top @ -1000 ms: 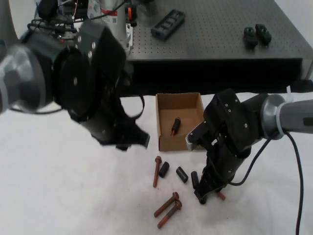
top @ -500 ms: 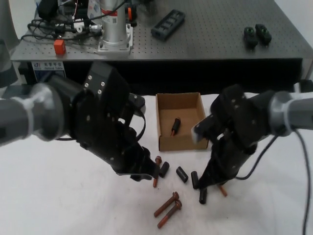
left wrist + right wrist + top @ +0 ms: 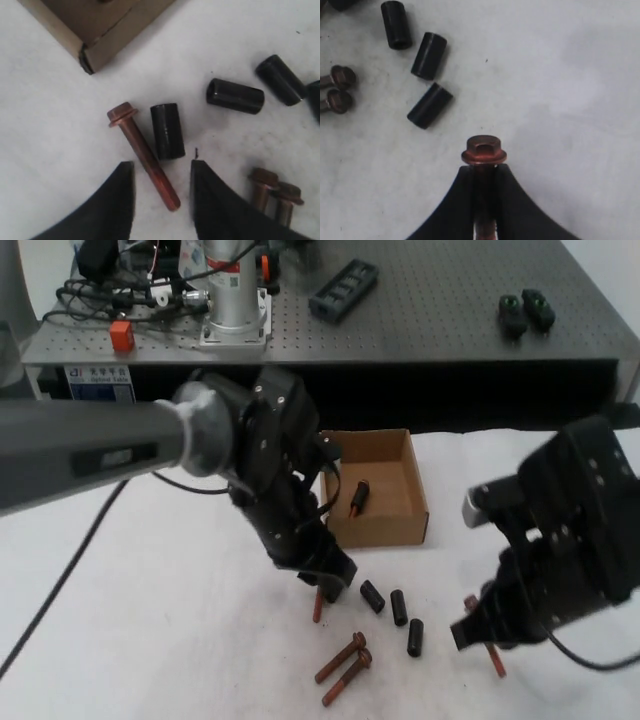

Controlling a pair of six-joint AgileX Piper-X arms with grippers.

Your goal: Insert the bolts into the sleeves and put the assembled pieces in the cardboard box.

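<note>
Hovering left gripper: low over the white cloth, just near the left front corner of the box, jaws moderately apart and gripping nothing.
Loose bolt: flat on the cloth, its shank end lying in the gap between those jaws.
Lone sleeve: flat on the cloth, just beside that bolt's shank.
Pair of bolts: side by side and touching, on the near side of the cloth.
Cardboard box: centre of the scene, far of the loose parts, top open, with one assembled piece lying inside.
Three sleeves: scattered on the cloth between the two grippers, none touching.
Right gripper: near right, jaws narrow and clamped on the shank of a held bolt, whose head juts past the fingertips.
</note>
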